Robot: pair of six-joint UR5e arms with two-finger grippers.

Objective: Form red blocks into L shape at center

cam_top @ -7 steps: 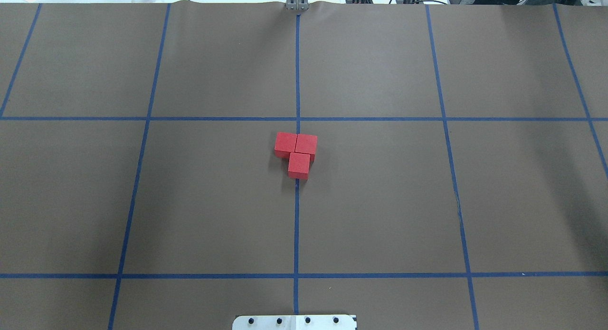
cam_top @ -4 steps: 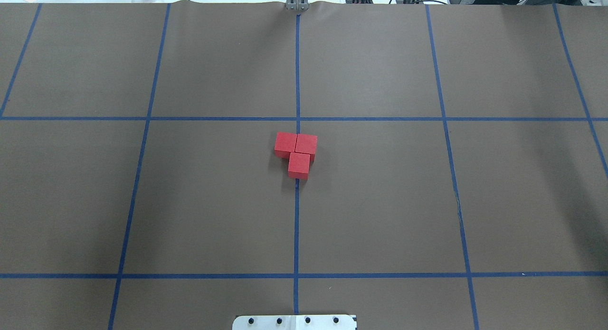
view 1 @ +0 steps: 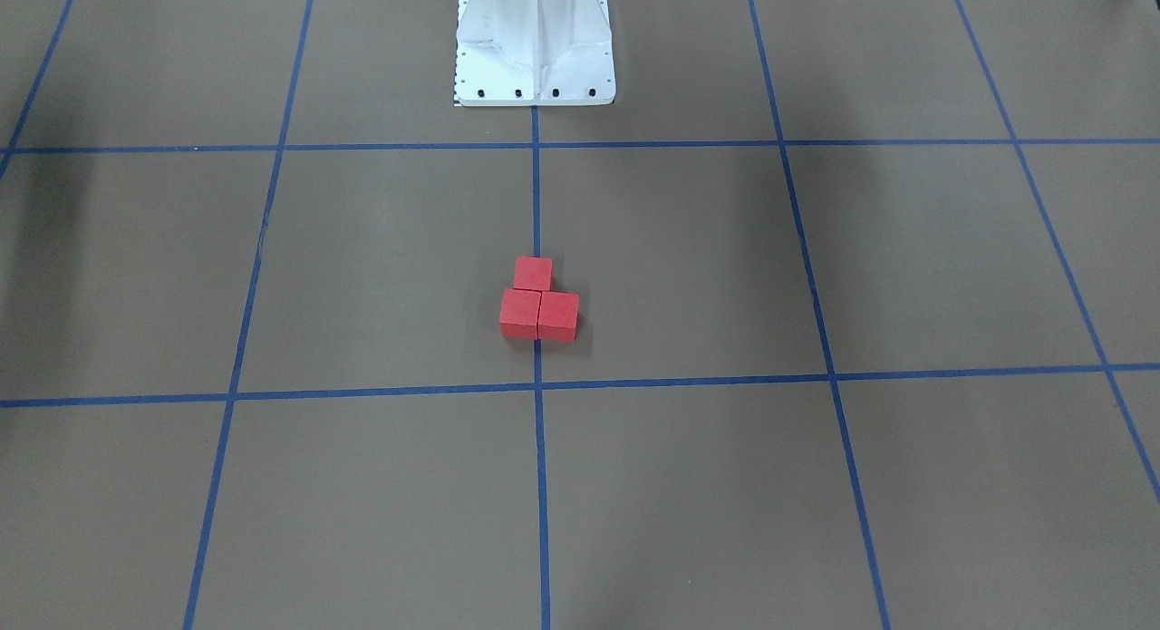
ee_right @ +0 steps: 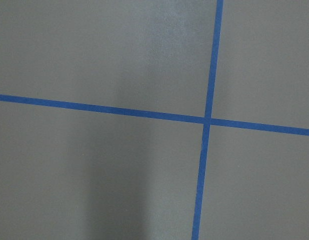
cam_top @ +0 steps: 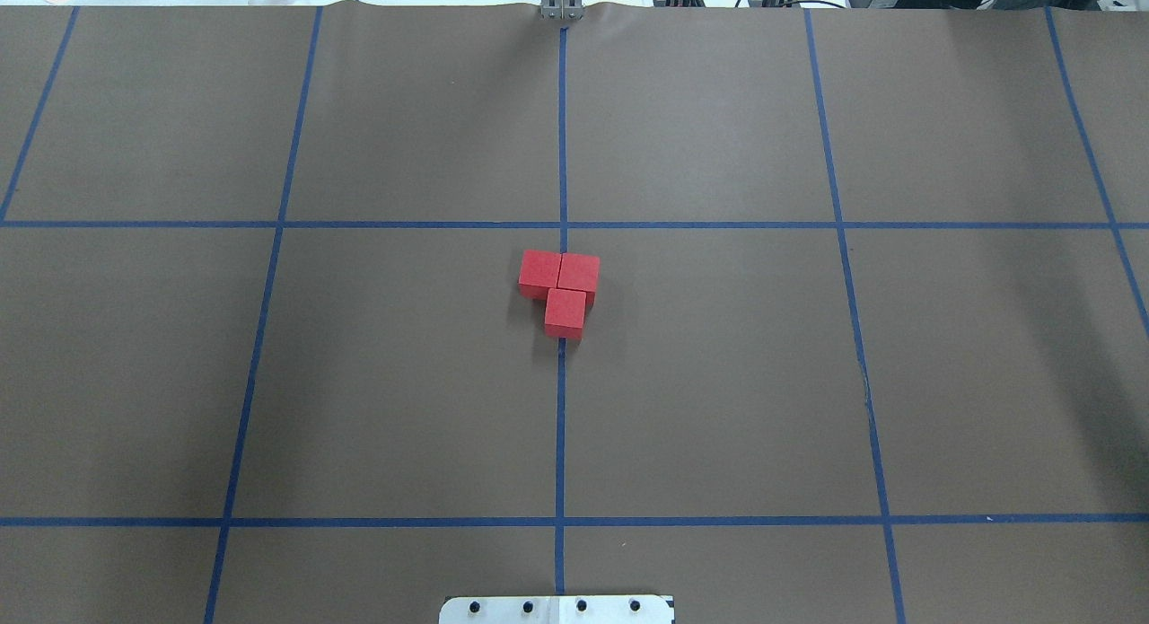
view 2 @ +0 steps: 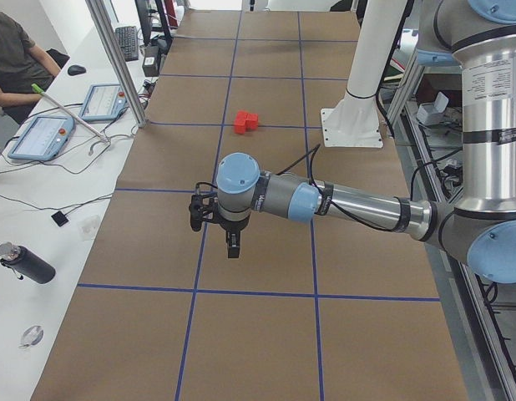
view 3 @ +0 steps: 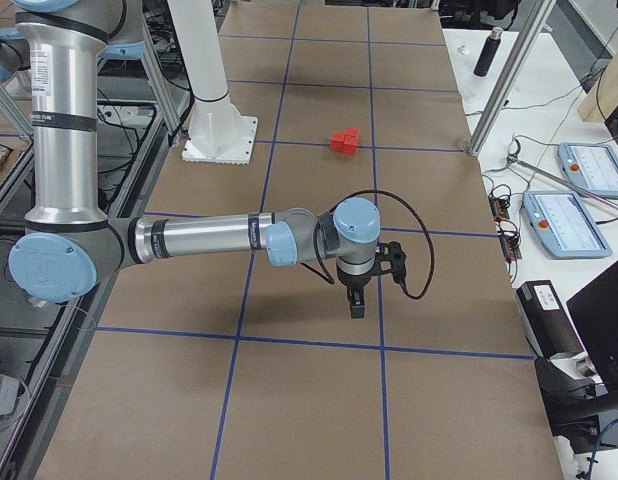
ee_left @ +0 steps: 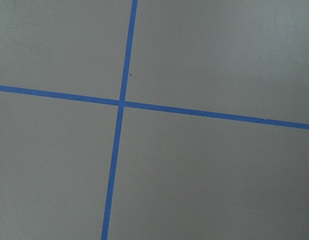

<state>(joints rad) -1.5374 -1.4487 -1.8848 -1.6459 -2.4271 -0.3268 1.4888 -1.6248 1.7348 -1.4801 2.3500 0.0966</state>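
Three red blocks (cam_top: 539, 271) (cam_top: 579, 272) (cam_top: 565, 311) sit touching in a triangle on the center (cam_top: 561, 399), astride the middle blue tape line. They also show in the front view (view 1: 533, 273) and both side views (view 2: 246, 122) (view 3: 344, 140). My left gripper (view 2: 231, 246) hovers far from the blocks toward the table's left end and points down. My right gripper (view 3: 356, 305) hovers toward the right end and points down. Neither holds anything that I can see; I cannot tell whether they are open or shut. Both wrist views show only brown floor and tape.
The white robot pedestal (view 1: 535, 41) stands in front of the blocks; its plate (cam_top: 556, 609) shows at the bottom edge. An operator (view 2: 16, 58), tablets (view 2: 103, 100) and a bottle (view 2: 24, 263) are on the white side bench.
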